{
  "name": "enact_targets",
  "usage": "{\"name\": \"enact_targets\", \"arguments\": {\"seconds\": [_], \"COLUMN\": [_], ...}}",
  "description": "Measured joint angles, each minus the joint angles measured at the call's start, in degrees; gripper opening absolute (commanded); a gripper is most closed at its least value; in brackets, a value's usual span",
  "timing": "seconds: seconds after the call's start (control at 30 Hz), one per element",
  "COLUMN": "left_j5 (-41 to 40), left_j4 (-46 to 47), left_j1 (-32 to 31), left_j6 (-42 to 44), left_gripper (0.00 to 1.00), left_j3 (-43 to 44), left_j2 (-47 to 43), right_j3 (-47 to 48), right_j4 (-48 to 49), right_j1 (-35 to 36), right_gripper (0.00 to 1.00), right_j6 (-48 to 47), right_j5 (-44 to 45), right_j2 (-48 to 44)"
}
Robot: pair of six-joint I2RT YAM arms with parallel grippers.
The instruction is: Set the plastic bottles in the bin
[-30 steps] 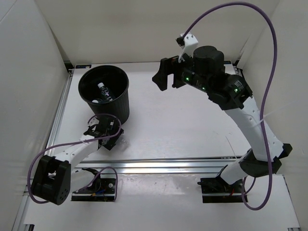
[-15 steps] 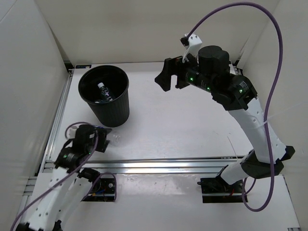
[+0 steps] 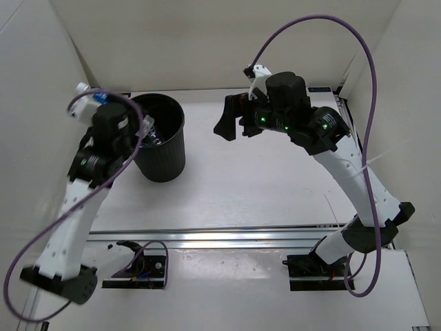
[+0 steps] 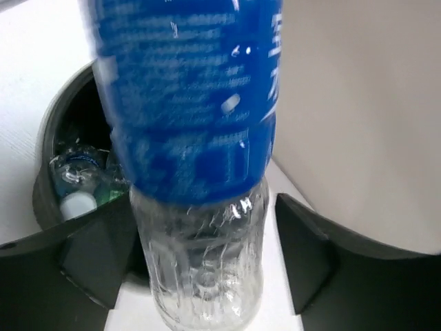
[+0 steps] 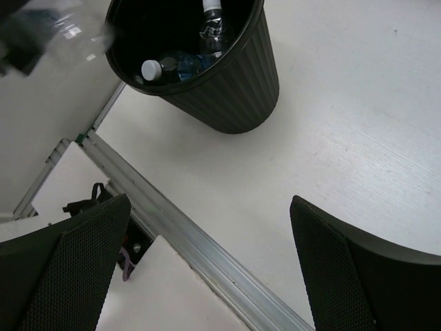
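My left gripper is raised beside the left rim of the bin. It is opening around the lower end of a clear bottle with a blue label, which fills the left wrist view between the fingers. The right wrist view shows this bottle blurred above and left of the bin. In the top view the wrist hides most of it. Inside the bin lie a clear bottle, a blue-labelled bottle with a white cap and a bit of green. My right gripper is open and empty, high over the table.
The left wall stands close behind the bin and the left gripper. An aluminium rail runs along the table's front edge. White table surface lies to the right of the bin.
My left arm has risen from the table in front of the bin to its upper left rim, carrying the blue-labelled bottle. My right gripper has shifted slightly left.
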Motion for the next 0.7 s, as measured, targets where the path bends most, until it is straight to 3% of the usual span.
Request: {"name": "enact_targets", "arguments": {"seconds": [0.03, 0.13, 0.27, 0.37, 0.47, 0.6, 0.7], "left_j5": [-0.52, -2.69, -6.78, -10.16, -11.72, -13.46, -15.1], "left_j4": [1.31, 1.46, -3.41, -2.95, -3.04, -10.56, -14.75], "left_j1": [0.09, 0.15, -1.05, -3.37, -4.04, -3.93, -3.93], "left_j6": [1.81, 4.07, 5.73, 8.46, 9.75, 8.57, 7.45], "left_gripper": [1.0, 1.0, 1.0, 1.0, 1.0, 1.0, 1.0], "left_j3": [0.57, 0.85, 3.37, 4.59, -1.36, -11.74, -18.53], "left_j2": [3.43, 12.24, 15.15, 8.59, -3.17, -18.21, -21.53], "right_j3": [0.09, 0.13, 1.88, 3.48, 2.62, -8.04, -15.72], "right_j4": [-0.07, -0.5, -3.96, -6.8, -9.92, -13.27, -16.87], "right_j1": [0.0, 0.0, 0.0, -0.11, -0.11, -1.31, -2.67], "right_gripper": [1.0, 1.0, 1.0, 1.0, 1.0, 1.0, 1.0], "right_j6": [0.07, 0.09, 1.25, 1.29, 1.92, 4.94, 7.28], "right_j5": [-0.42, -0.33, 4.24, 6.71, 9.05, 10.95, 12.37], "right_j2": [0.2, 0.68, 1.05, 0.44, -1.46, -8.17, -11.61]}}
